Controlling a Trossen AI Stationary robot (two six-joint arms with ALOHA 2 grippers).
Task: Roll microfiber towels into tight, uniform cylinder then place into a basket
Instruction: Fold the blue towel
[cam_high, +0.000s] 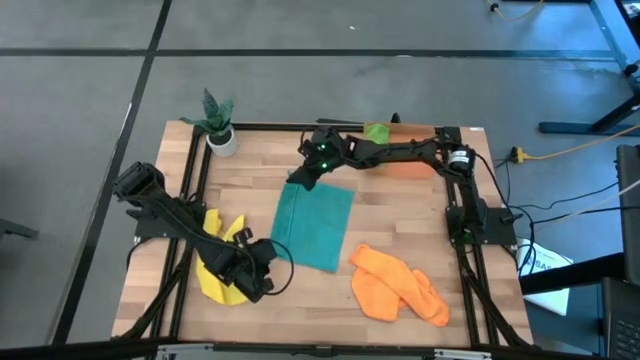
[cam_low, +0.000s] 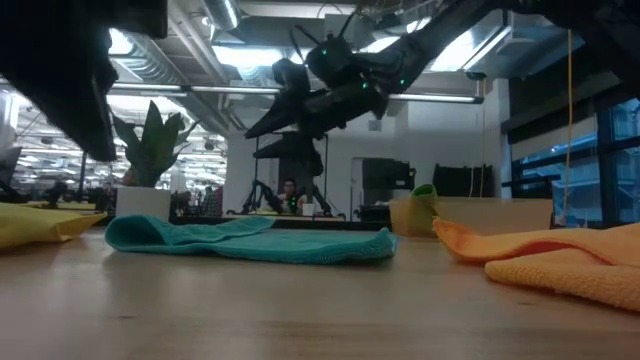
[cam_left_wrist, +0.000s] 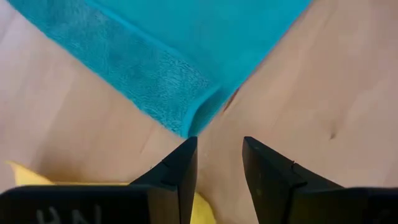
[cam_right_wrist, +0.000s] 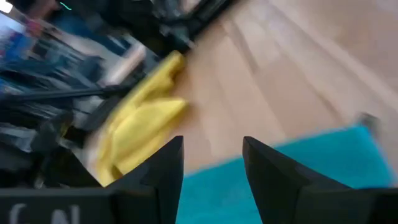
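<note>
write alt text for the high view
A teal towel lies flat mid-table; the right gripper hovers open at its far corner, the left gripper open near its front corner, over a yellow towel. An orange towel lies crumpled to the right.

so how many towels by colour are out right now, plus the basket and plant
teal towel: 1, spread flat mid-table
yellow towel: 1, crumpled under the left arm
orange towel: 1, bunched up
green towel: 1, only a bit showing at the basket
basket: 1
potted plant: 1
total: 6 things, 4 of them towels
</note>
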